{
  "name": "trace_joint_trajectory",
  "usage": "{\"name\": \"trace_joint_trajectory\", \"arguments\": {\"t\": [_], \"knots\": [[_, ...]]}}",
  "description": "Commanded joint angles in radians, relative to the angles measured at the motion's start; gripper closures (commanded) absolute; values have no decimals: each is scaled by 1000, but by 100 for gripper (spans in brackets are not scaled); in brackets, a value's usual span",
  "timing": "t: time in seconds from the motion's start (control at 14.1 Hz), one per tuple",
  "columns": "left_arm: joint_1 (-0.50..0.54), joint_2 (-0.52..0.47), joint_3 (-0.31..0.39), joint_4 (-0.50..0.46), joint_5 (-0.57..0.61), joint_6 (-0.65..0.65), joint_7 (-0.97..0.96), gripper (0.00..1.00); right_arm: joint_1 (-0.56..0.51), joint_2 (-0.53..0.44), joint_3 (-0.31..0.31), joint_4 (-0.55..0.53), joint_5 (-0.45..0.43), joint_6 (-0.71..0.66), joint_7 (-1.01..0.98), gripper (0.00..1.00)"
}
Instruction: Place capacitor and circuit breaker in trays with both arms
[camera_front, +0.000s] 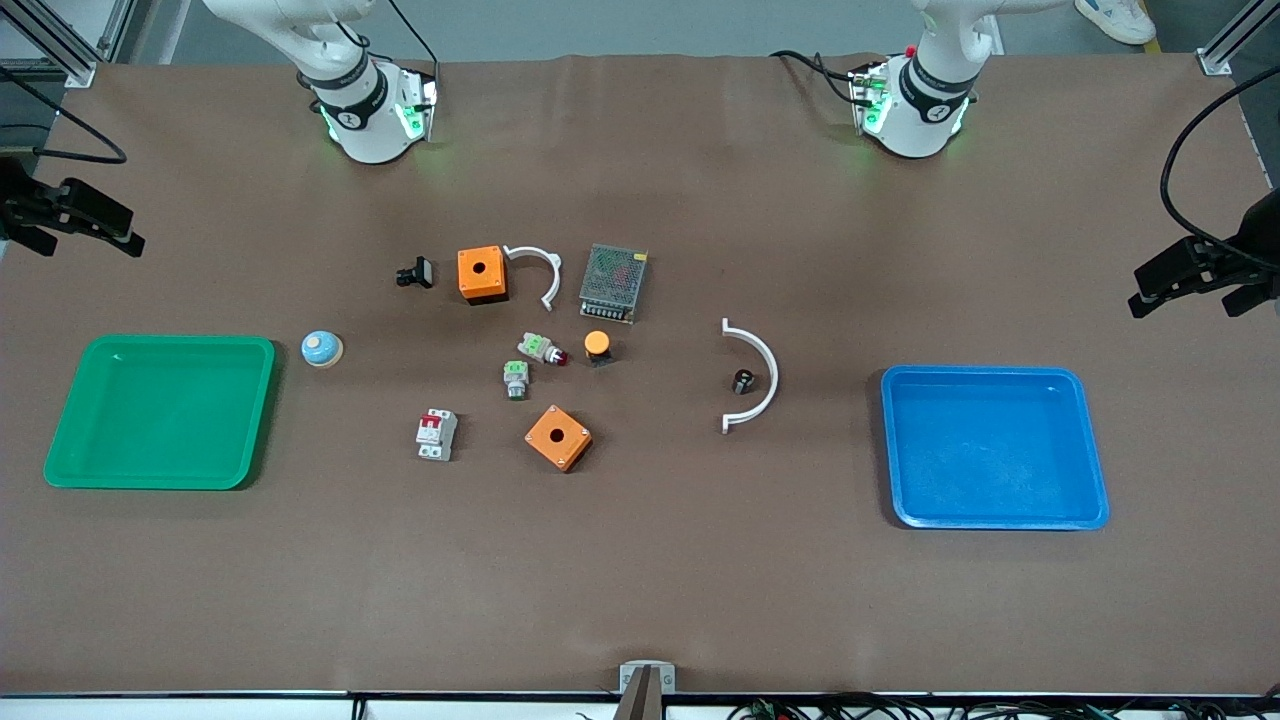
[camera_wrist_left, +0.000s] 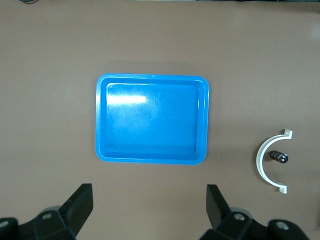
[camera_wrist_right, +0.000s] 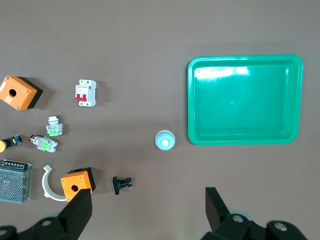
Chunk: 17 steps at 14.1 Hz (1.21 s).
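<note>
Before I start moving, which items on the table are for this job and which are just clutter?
For the job:
capacitor, inside the larger white curved clip
circuit breaker
left gripper, open
right gripper, open
probably the blue tray and green tray

Lying about:
two orange boxes
power supply
two green-and-white push-buttons
orange-capped buzzer
</note>
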<state>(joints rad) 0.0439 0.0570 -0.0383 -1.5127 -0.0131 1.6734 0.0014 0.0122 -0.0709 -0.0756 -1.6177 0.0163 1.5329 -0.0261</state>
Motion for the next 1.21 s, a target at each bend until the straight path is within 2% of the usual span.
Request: {"name": "trace_joint_trajectory", "arguments": {"t": [0.0,0.28,0.57,0.71,1.14], "knots": [[-2,-9,0,8,1,-18,2,0,-1,-24,7,-22,-7,0,18,0],[5,9,0,-3,-11,-21,8,0,-1,-23,7,-22,-7,-2,15,0],[-30,105,-28,-6,-45,-57,-4,0,-3,-20,7,-8,-7,-28,20,0],[-90,183,-61,-6,-64,-48,-146,0,-3,-12,5,18,-6,-28,21,0],[-275,326,-61,-4,-62,90,-432,0,-3,66,5,59,-13,4,3,0]]}}
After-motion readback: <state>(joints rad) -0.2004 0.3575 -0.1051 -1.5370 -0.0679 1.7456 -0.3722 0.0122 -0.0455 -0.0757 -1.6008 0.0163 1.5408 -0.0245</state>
